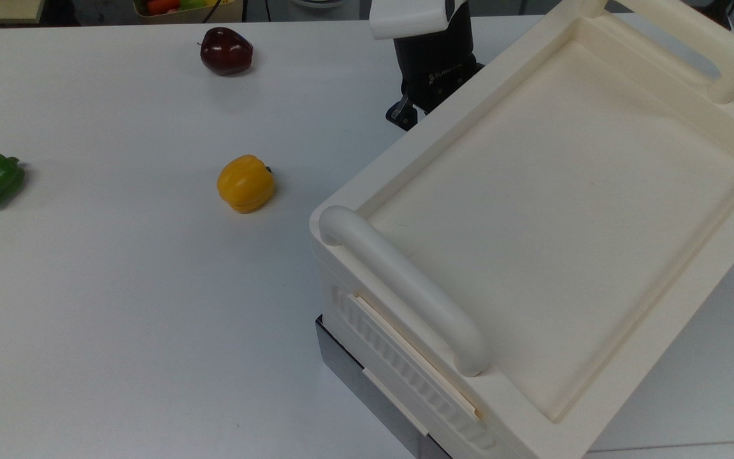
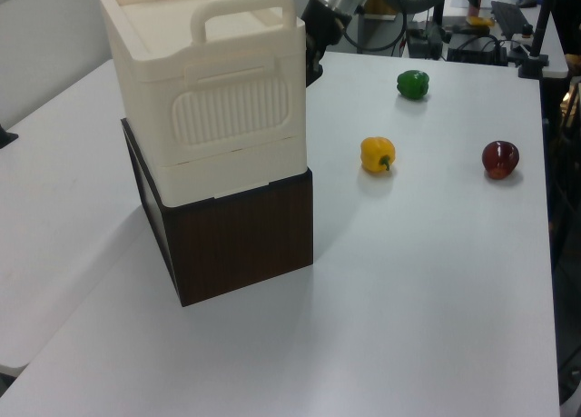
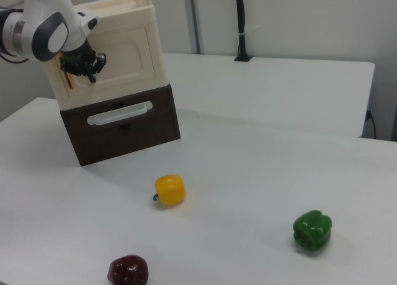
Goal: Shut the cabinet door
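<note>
The cabinet door (image 3: 118, 56) is seen flush against the cabinet (image 3: 133, 30) front; the gripper (image 3: 84, 66) is pressed at its handle edge; its fingers are closed.

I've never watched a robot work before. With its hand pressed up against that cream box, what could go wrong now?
The gripper sits right against the cabinet door, which looks flush with the cabinet. Pushing further might shove the cabinet across the table, since it merely rests on a dark base. Withdrawing carelessly might snag the door and swing it open again. The yellow pepper lies well apart, so it seems safe.
</note>
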Controlling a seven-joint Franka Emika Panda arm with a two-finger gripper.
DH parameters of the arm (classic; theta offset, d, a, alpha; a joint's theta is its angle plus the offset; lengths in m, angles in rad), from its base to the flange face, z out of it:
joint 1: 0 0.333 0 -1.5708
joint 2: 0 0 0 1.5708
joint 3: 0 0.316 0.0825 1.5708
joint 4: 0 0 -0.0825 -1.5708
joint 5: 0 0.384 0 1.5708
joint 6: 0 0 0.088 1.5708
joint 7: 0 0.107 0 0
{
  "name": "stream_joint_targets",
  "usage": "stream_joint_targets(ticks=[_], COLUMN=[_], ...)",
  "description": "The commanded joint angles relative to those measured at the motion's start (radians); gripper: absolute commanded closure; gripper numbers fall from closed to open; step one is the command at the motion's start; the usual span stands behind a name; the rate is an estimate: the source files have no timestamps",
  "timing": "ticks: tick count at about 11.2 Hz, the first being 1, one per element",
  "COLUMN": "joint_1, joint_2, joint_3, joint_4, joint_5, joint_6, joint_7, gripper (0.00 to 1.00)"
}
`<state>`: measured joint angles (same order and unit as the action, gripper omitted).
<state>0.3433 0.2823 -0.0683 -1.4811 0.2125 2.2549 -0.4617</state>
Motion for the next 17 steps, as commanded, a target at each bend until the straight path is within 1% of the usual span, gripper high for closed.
stream_joint_targets(ticks=[1,2,3,4,5,6,7,8,9,10,11,12,13,14,15,16,17], joint_1=[0.007,-0.019,-0.058,-0.11,-0.159,-0.191,-0.211,-0.245,-0.272,-0.277,-0.276,-0.286,-0.317,-0.328,-0.337,-0.336,-0.33], joint_2=[-0.032,-0.049,-0.066,-0.074,-0.078,-0.086,-0.087,-0.104,-0.12,-0.129,-0.13,-0.136,-0.153,-0.166,-0.178,-0.178,-0.183], joint_3=[-0.007,-0.007,0.013,0.059,0.117,0.161,0.169,0.164,0.157,0.128,0.067,0.032,0.025,0.022,0.016,0.004,-0.031], joint_4=[-0.025,-0.021,-0.019,-0.018,-0.016,-0.018,-0.018,-0.018,-0.024,-0.027,-0.028,-0.043,-0.048,-0.048,-0.044,-0.044,-0.041], joint_5=[-0.019,-0.025,-0.034,-0.086,-0.184,-0.264,-0.294,-0.283,-0.275,-0.274,-0.271,-0.266,-0.266,-0.268,-0.271,-0.291,-0.292], joint_6=[-0.071,-0.174,-0.278,-0.367,-0.439,-0.516,-0.608,-0.648,-0.655,-0.667,-0.678,-0.681,-0.683,-0.69,-0.711,-0.716,-0.713], joint_7=[0.035,0.041,0.092,0.23,0.412,0.536,0.585,0.581,0.577,0.586,0.584,0.574,0.562,0.554,0.542,0.554,0.539], gripper=[1.0,1.0,1.0,1.0,1.0,1.0,1.0,1.0,1.0,0.93,0.79,0.64,0.22,0.0,0.0,0.0,0.0])
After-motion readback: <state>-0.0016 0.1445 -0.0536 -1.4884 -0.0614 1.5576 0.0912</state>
